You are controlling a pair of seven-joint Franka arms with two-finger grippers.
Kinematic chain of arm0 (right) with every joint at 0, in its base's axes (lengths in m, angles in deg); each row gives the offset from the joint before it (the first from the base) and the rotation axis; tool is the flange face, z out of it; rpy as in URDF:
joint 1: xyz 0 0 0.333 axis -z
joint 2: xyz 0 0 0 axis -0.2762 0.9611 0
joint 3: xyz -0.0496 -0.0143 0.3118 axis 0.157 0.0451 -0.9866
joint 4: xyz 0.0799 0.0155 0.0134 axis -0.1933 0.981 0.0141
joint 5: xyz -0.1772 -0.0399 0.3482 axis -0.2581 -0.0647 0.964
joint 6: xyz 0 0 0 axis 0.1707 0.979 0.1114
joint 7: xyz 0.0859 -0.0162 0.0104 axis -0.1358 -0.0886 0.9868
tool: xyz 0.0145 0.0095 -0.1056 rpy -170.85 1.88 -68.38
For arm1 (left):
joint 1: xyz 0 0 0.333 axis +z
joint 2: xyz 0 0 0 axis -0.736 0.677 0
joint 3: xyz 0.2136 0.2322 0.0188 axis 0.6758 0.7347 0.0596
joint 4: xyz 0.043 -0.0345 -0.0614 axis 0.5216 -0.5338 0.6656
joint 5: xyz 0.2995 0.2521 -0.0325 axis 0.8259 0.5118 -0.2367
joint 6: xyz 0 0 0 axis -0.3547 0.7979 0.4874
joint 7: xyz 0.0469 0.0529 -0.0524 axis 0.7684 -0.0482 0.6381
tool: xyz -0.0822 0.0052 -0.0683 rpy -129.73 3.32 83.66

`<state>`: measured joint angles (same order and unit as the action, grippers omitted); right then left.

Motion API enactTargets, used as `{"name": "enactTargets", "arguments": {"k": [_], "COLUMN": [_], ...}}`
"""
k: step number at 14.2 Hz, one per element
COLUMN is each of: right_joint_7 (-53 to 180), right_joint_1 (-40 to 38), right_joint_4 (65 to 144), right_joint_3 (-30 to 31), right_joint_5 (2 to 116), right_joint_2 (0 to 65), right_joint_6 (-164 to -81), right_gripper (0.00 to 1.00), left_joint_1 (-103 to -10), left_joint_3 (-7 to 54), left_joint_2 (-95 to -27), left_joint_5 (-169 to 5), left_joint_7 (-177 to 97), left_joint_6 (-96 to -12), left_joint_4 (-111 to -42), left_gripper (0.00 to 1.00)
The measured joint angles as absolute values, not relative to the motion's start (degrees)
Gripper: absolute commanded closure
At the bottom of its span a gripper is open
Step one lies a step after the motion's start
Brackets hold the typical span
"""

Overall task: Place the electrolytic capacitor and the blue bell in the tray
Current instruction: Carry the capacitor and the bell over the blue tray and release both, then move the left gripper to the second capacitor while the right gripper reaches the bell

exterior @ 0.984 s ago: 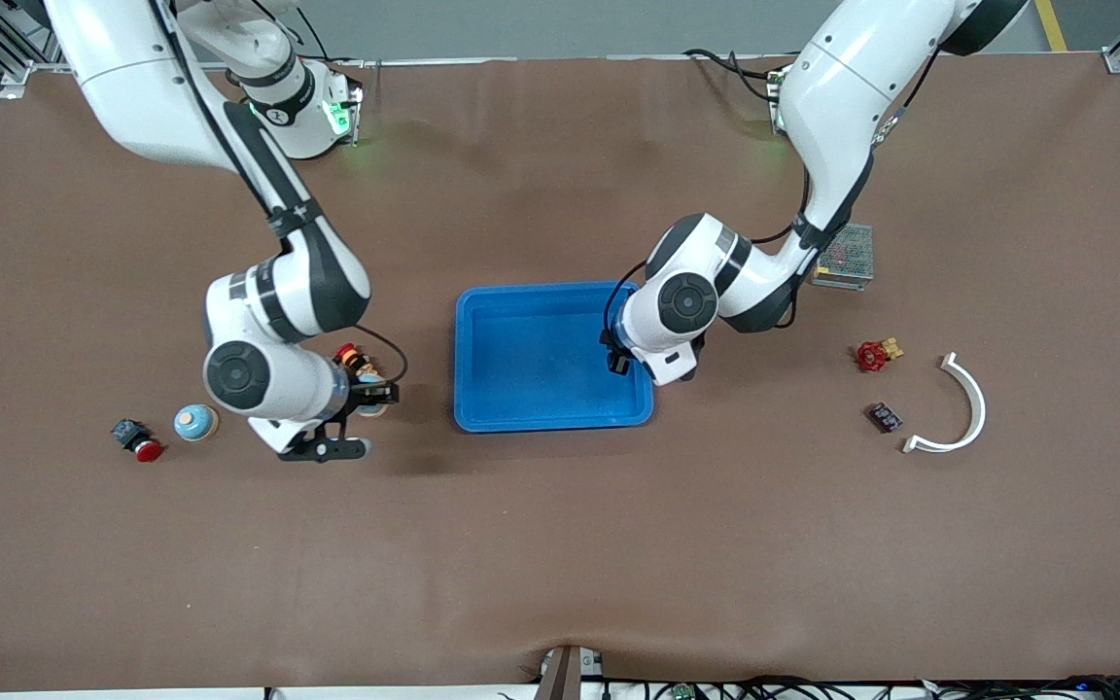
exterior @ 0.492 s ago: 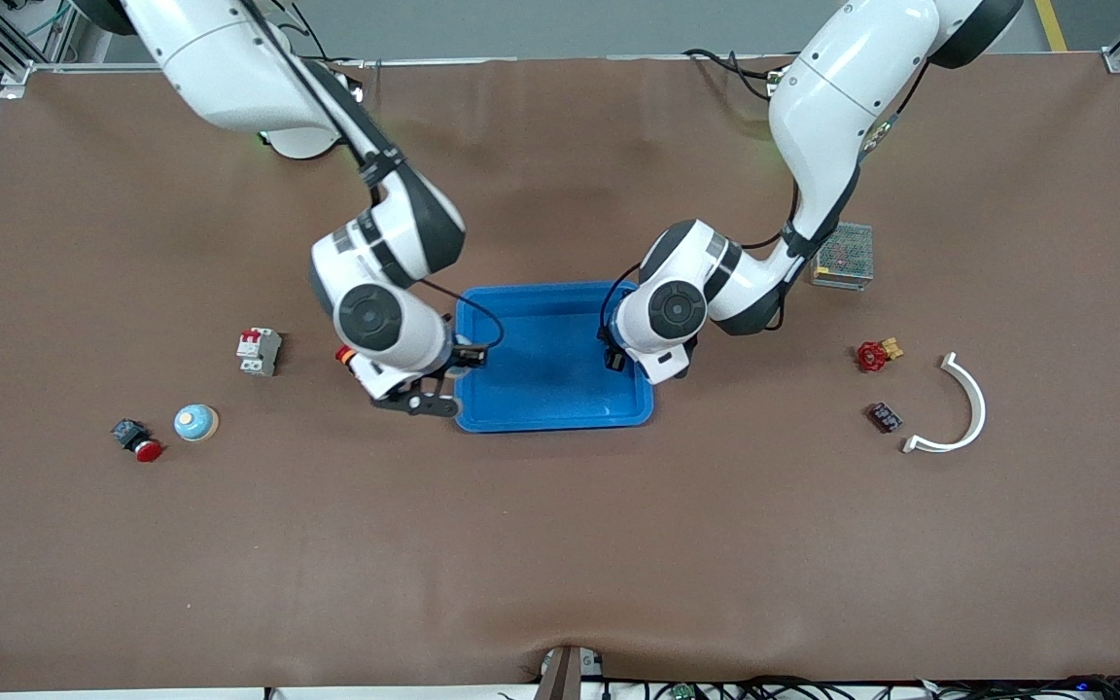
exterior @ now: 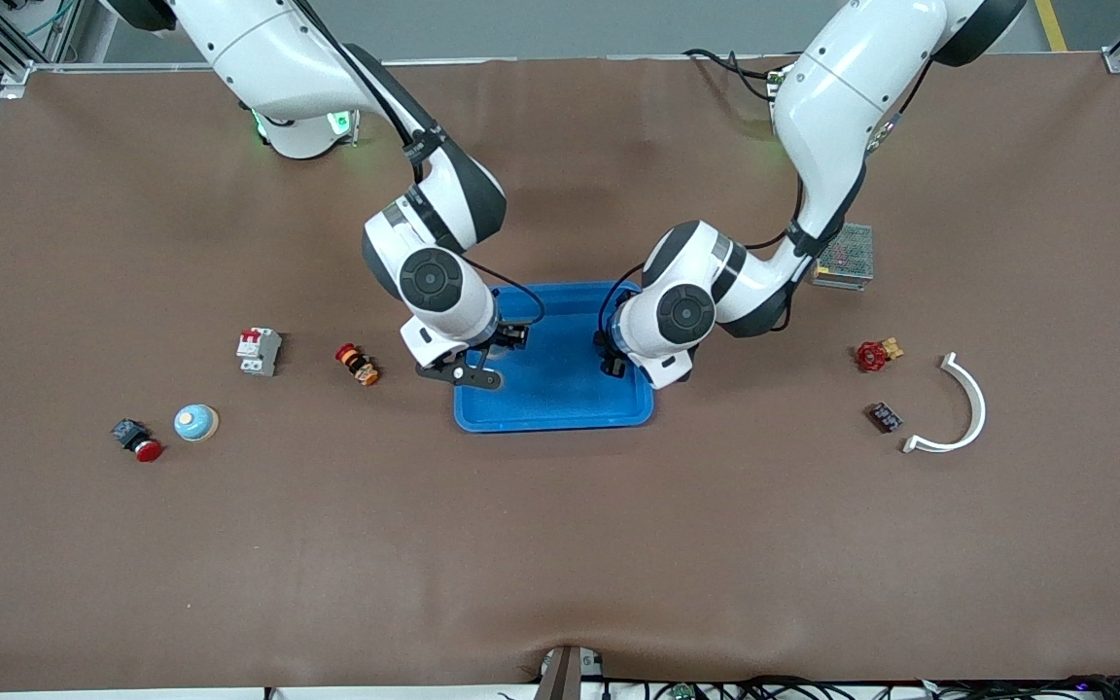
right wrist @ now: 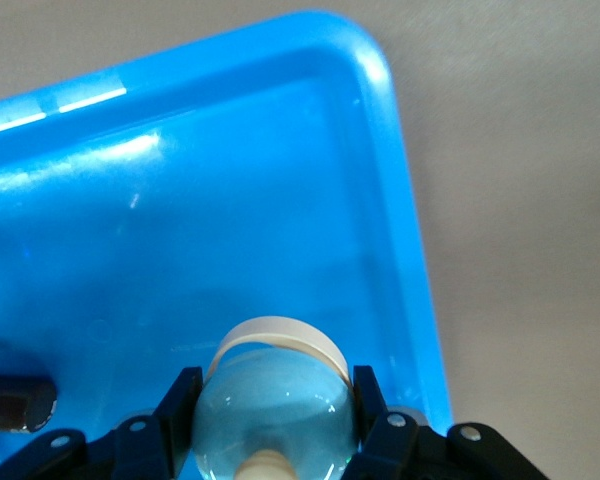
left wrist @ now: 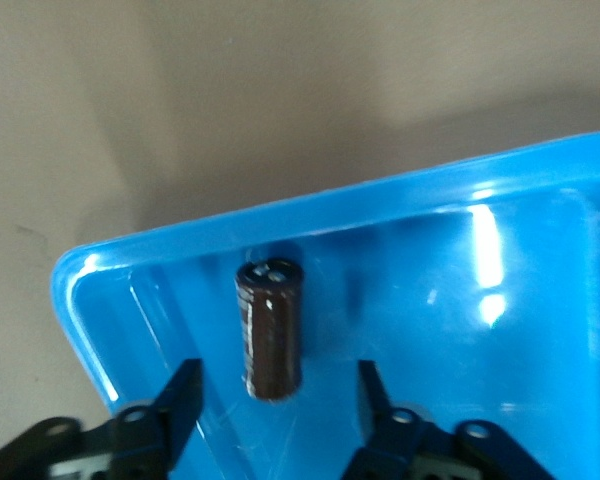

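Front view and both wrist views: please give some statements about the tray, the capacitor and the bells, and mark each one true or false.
1. The capacitor is inside the tray. True.
2. The left gripper is shut on the capacitor. False: its fingers stand apart from it.
3. The right gripper holds a blue bell over the tray. True.
4. A second bell lies in the tray. False: it sits on the table toward the right arm's end.

The brown table (exterior: 560,544) carries the blue tray (exterior: 560,413), a circuit breaker (exterior: 258,351), a pale-blue bell (exterior: 195,422), a white arc (exterior: 961,408)
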<state>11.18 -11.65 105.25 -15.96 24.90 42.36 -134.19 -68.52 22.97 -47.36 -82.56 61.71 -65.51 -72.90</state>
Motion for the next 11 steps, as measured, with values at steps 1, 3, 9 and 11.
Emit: {"name": "enactTargets", "arguments": {"k": [1, 3, 9, 11], "right_joint_7": [10.53, 9.65, 9.38, 9.35], "right_joint_1": [-12.16, -12.93, -13.7, -13.99], "right_joint_4": [106.09, 107.42, 111.02, 111.47], "right_joint_3": [-15.95, -15.95, -15.94, -15.95], "right_joint_5": [24.9, 24.9, 24.9, 24.9], "right_joint_2": [42.36, 42.38, 42.53, 42.62], "right_joint_6": [-135.42, -137.44, -143.68, -144.54], "right_gripper": [0.53, 0.52, 0.52, 0.52], "left_joint_1": [-68.01, -65.78, -58.31, -56.33], "left_joint_3": [23.23, 23.53, 23.78, 23.93], "left_joint_2": [-48.36, -50.55, -52.89, -52.76], "left_joint_5": [-82.56, -82.41, -78.59, -77.27], "left_joint_7": [61.71, 61.48, 52.9, 48.38], "left_joint_6": [-63.71, -59.34, -49.09, -48.21], "left_joint_4": [-72.18, -70.51, -65.1, -65.0], "left_gripper": [0.0, 0.0, 0.0, 0.0]}}
